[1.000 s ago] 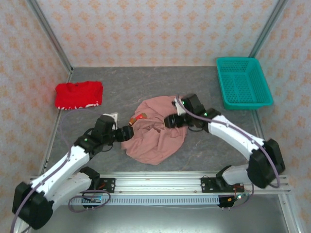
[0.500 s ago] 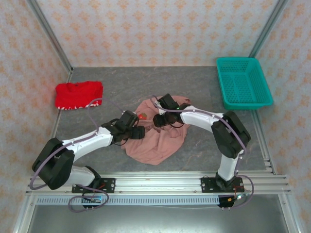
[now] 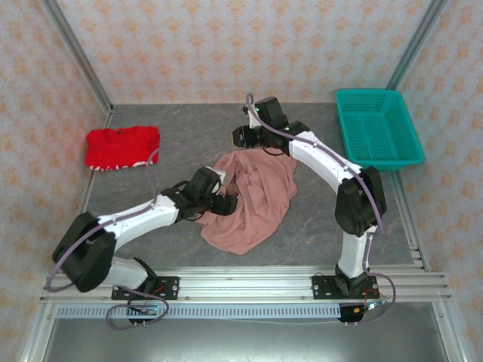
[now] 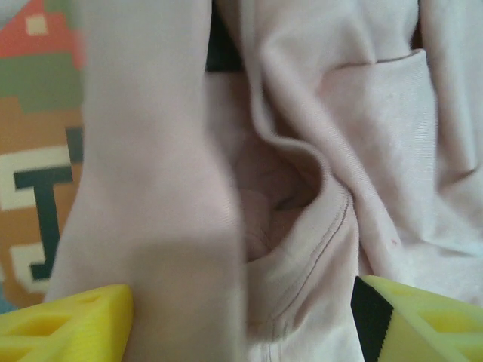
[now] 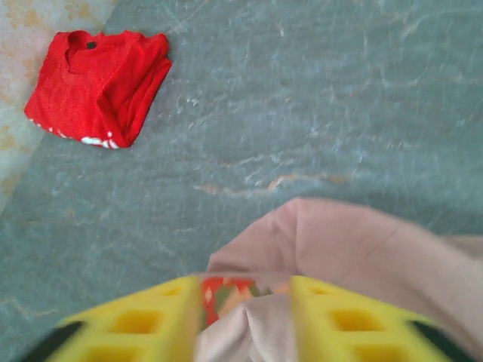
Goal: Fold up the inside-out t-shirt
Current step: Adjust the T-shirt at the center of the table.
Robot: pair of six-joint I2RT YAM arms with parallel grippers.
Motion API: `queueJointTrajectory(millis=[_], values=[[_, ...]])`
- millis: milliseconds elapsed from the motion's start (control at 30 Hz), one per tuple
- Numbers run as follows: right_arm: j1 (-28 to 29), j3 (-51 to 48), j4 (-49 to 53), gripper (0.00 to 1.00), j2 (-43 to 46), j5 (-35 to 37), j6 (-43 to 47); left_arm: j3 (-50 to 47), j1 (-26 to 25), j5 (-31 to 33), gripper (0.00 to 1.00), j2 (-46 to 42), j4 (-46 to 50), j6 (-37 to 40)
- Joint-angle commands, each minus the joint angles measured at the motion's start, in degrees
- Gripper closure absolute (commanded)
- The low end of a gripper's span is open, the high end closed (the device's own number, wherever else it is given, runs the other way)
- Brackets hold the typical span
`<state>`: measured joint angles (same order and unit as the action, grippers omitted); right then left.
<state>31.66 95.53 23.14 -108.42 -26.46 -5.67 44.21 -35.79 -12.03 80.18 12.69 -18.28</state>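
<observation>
My right hand (image 3: 240, 137), opening clear of the crumpled salmon-pink cotton t-shirt (image 3: 253, 200) lying left of the teal plastic basket (image 3: 368, 93), has just moved farther back, while my left hand (image 3: 226, 204) gapes open among its folds.

The left arm lies low across the table, and the left gripper (image 3: 226, 204) has its yellow fingers (image 4: 68, 324) spread wide. The right arm stretches far out with a bent elbow, and the right gripper (image 3: 240, 137) opens clear of the t-shirt (image 3: 253, 200).
</observation>
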Motion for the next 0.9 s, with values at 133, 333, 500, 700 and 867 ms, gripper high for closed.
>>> queueJointTrajectory(millis=[133,333,500,700,867], values=[[0.12,-17.22,5.16,0.48,13.42,7.07,-0.45,1.21,-0.83,-5.02,0.32,1.61,3.09,3.62],[4.3,-39.2,4.39,0.48,28.01,2.48,-2.76,2.25,-3.47,-0.81,0.31,-1.64,6.47,4.69],[6.75,-47.54,1.58,0.48,31.3,6.22,-5.11,0.01,-7.08,1.99,0.29,-5.43,6.25,2.39],[4.53,-43.35,-1.41,0.48,25.46,10.28,-4.56,3.67,-7.54,1.23,0.39,1.86,8.27,2.03],[7.5,-46.38,0.06,0.47,23.16,11.64,-6.88,6.57,-7.48,3.23,0.41,7.9,10.39,2.54]])
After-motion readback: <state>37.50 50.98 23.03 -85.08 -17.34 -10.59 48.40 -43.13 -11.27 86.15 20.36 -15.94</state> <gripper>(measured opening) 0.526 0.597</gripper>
